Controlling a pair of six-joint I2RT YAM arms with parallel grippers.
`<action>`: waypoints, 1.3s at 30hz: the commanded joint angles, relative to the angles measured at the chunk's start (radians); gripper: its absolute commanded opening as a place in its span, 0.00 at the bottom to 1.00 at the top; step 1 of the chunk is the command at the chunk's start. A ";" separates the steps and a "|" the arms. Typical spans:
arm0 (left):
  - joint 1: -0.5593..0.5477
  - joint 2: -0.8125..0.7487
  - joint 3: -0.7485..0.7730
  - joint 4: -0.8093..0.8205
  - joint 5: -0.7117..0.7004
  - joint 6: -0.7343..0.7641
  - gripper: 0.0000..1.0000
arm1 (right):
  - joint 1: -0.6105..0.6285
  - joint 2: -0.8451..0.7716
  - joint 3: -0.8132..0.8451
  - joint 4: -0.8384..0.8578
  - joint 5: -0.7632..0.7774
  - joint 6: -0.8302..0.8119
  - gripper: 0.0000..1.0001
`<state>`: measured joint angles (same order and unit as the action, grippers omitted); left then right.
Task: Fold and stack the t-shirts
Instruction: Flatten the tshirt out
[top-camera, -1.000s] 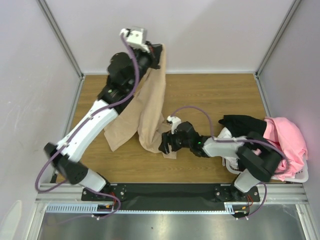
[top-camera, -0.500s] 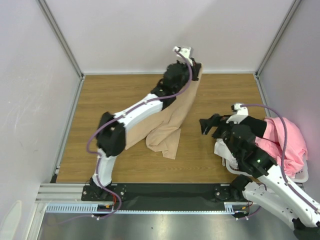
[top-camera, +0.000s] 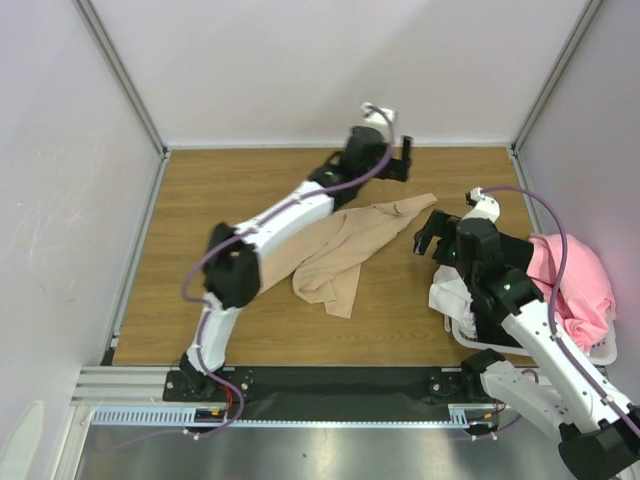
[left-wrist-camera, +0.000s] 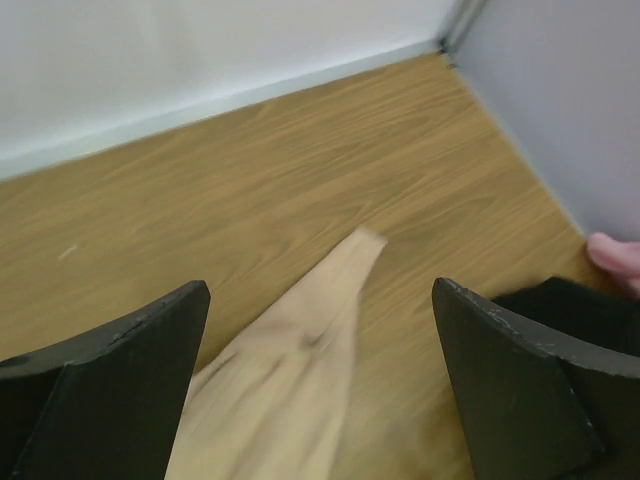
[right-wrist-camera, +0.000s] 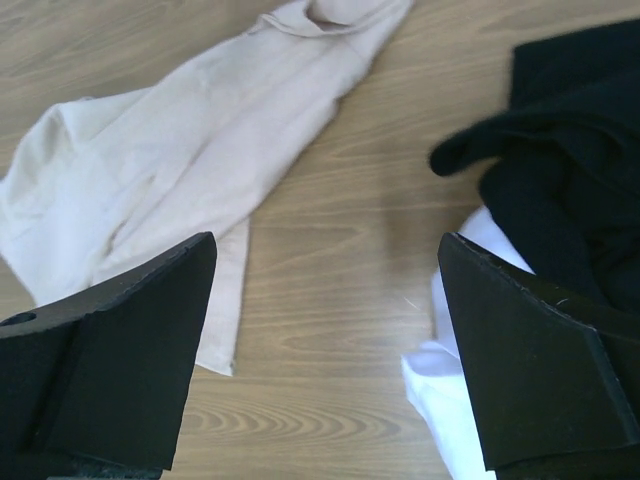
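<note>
— Left claw (top-camera: 400, 160) first. What has it got?

— Nothing. In its wrist view the left claw (left-wrist-camera: 320, 290) has its jaws spread wide, with only desk and cloth far below. In the overhead view it hangs near the upper centre, close to the back wall.

— And the right claw (top-camera: 432, 232)?

— Also wide apart and empty. From its own camera the right claw (right-wrist-camera: 325, 240) looks down on bare wood between two heaps of cloth.

— The tan shirt (top-camera: 345, 245), then?

— Lying on the desk (top-camera: 200, 200) in the middle of the overhead frame. It is a long, crumpled diagonal strip: one narrow end points to the upper right, and the bulk is bunched at the lower left. It is not flat and not folded. The left wrist view shows the narrow end of the tan shirt (left-wrist-camera: 290, 380), blurred; the right wrist view shows the tan shirt (right-wrist-camera: 180, 160) rumpled across the upper left.

— Other shirts?

— A black shirt (right-wrist-camera: 560, 150) and a white shirt (right-wrist-camera: 460, 370) lie at the right of that view. A pink shirt (top-camera: 575, 275) is heaped in the basket (top-camera: 600, 350) at the overhead frame's right edge.

— What changed in the last half second?

— Then the left claw held the tan shirt up, hanging from the upper centre. Now it has let go and the cloth has dropped to the desk. The right claw has barely moved.
</note>
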<state>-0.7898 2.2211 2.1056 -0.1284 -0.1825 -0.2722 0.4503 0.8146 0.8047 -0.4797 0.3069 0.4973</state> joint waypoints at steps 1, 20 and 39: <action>0.150 -0.408 -0.213 -0.128 -0.034 -0.085 1.00 | -0.005 0.059 0.070 0.073 -0.078 -0.020 0.98; 0.578 -1.351 -1.667 -0.091 -0.002 -0.582 0.90 | -0.013 0.435 0.131 0.242 -0.255 0.007 0.98; 0.607 -1.118 -1.655 0.159 -0.024 -0.579 0.73 | -0.013 0.449 0.110 0.230 -0.218 0.034 0.98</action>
<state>-0.2028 1.0794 0.4171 -0.0536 -0.1986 -0.8257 0.4412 1.2629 0.8978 -0.2714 0.0700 0.5240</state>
